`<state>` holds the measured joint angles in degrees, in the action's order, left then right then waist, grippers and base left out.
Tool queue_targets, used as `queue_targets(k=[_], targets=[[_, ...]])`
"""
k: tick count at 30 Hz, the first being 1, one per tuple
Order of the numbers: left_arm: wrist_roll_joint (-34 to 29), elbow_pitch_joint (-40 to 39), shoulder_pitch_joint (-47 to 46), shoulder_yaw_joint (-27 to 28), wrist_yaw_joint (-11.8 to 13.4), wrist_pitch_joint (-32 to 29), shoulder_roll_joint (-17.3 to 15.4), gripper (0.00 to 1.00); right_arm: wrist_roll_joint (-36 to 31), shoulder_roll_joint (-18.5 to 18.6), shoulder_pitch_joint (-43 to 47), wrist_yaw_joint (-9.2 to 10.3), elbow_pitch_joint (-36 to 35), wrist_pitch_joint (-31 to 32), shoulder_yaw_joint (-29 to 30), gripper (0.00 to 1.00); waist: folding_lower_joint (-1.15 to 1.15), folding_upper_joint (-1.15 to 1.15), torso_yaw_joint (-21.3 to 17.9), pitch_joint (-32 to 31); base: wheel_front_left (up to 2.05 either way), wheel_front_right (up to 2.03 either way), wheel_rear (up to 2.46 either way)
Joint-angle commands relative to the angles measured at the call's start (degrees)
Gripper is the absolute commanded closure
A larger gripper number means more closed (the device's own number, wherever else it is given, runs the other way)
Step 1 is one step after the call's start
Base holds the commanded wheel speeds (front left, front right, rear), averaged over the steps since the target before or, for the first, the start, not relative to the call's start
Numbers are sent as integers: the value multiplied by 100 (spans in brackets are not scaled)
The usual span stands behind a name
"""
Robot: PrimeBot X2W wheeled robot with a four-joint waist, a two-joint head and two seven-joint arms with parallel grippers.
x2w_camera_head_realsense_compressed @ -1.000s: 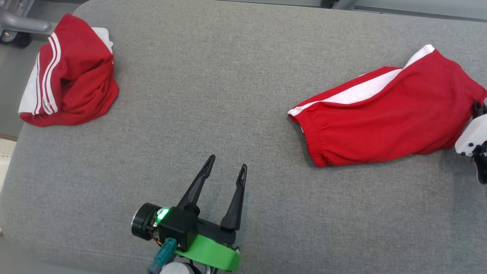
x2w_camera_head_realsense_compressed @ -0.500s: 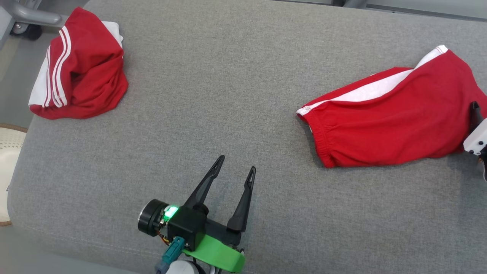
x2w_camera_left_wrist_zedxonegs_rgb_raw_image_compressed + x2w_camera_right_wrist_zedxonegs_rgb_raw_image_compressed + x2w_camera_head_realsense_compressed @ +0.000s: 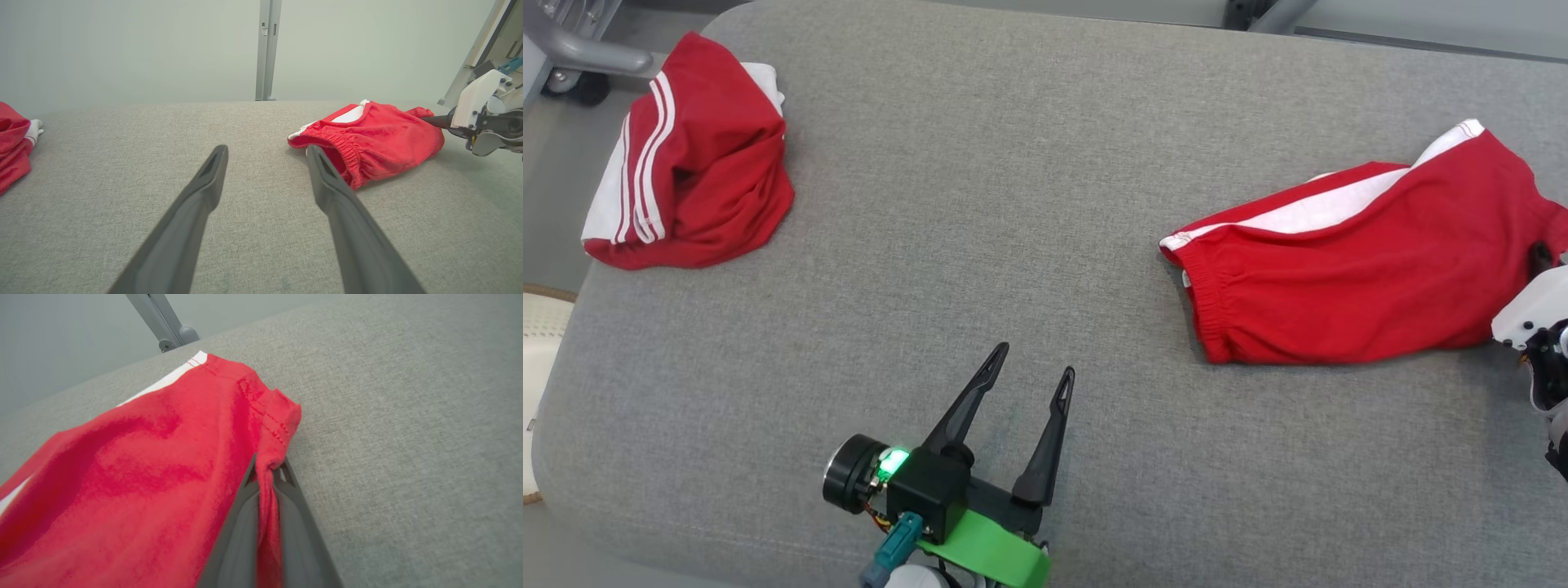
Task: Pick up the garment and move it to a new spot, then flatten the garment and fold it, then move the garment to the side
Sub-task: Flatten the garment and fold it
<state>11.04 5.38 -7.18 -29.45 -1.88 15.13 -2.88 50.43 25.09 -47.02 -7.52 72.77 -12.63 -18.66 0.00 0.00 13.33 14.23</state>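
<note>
Right gripper point(image 3: 267, 473) re-clamped on garment point(image 3: 1356, 278) hem | left gripper point(image 3: 1034, 359) jaws apart | garments two, counting other garment point(image 3: 690, 175)

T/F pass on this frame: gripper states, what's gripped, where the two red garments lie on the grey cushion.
1. The right gripper is shut on an edge of the red shorts. True.
2. The left gripper grips the shorts' waistband. False: it is open above bare grey cushion, apart from the shorts.
3. A second red garment lies bunched at the cushion's far left corner. True.
4. The two garments overlap. False: a wide stretch of cushion lies between them.
</note>
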Motion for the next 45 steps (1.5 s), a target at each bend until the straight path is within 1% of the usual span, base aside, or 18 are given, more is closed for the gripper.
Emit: queue_targets(k=[1, 3, 5, 7, 9, 10, 11, 15, 18, 21, 25, 30, 34, 40, 43, 45], targets=[[24, -23, 65, 36, 29, 1, -3, 0, 90, 25, 137, 6, -66, -112, 61, 100, 0, 0, -170, -108, 0, 0, 0], [44, -35, 103, 65, 45, 1, -4, 0, 181, -33, 315, 6, -236, -211, 179, 100, 0, 0, -305, -149, 0, 0, 0], [30, -36, 132, 72, 32, 1, -3, 0, 208, -3, 544, 7, -431, -255, 312, 100, 0, 0, -439, -187, 0, 0, 0], [23, -44, 142, 81, 27, 1, -4, 0, 173, 118, 743, 6, -779, -260, 659, 100, 0, 0, -565, -194, 0, 0, 0], [10, -44, 127, 69, 17, 1, -4, 0, -65, 132, 1109, 6, -1126, -257, 1094, 100, 0, 0, -669, -217, 0, 0, 0], [10, -44, 127, 69, 17, 1, -4, 0, -65, 132, 1109, 6, -1126, -257, 1094, 100, 0, 0, -669, -217, 0, 0, 0], [0, -42, 119, 74, 20, 1, -5, 0, -194, 92, 1296, 6, -1307, -254, 1344, 100, 0, 0, -713, -233, 0, 0, 0], [-10, -22, 143, 121, 45, 1, -6, 0, -837, -249, 1951, 5, -1953, -256, 2349, 100, 0, 0, -847, -319, 0, 0, 0], [-20, -11, 195, 156, 30, 1, -5, 0, -1308, -562, 2322, 6, -2319, -257, 2837, 100, 0, 0, -919, -385, 0, 0, 0], [-31, -2, 222, 177, 0, 1, -5, 0, -1735, -822, 2515, 5, -2663, -258, 3181, 100, 0, 0, -971, -439, 0, 0, 0], [-21, 16, 237, 167, -18, 1, -5, 0, -2188, -1057, 2636, 5, -3203, -257, 3347, 100, 0, 0, -997, -482, 0, 0, 0], [22, 32, 240, 140, -19, 1, -5, 0, -2446, -1245, 2746, 6, -3926, -257, 3169, 100, 0, 0, -977, -522, 0, 0, 0], [55, 56, 270, 108, -15, 1, -5, 0, -2587, -1354, 2721, 5, -4299, -258, 2765, 100, 0, 0, -943, -571, 0, 0, 0], [105, 80, 252, 79, -12, 1, -5, 0, -2663, -1498, 2516, 5, -4599, -259, 1908, 100, 0, 0, -864, -587, 0, 0, 0], [66, 98, 254, 72, -18, 1, -5, 0, -2627, -1546, 2438, 5, -4607, -258, 1384, 100, 0, 0, -819, -567, 0, 0, 0], [70, 107, 247, 65, -34, 1, -5, 0, -2590, -1508, 2410, 5, -4524, -258, 990, 100, 0, 0, -776, -549, 0, 0, 0]])
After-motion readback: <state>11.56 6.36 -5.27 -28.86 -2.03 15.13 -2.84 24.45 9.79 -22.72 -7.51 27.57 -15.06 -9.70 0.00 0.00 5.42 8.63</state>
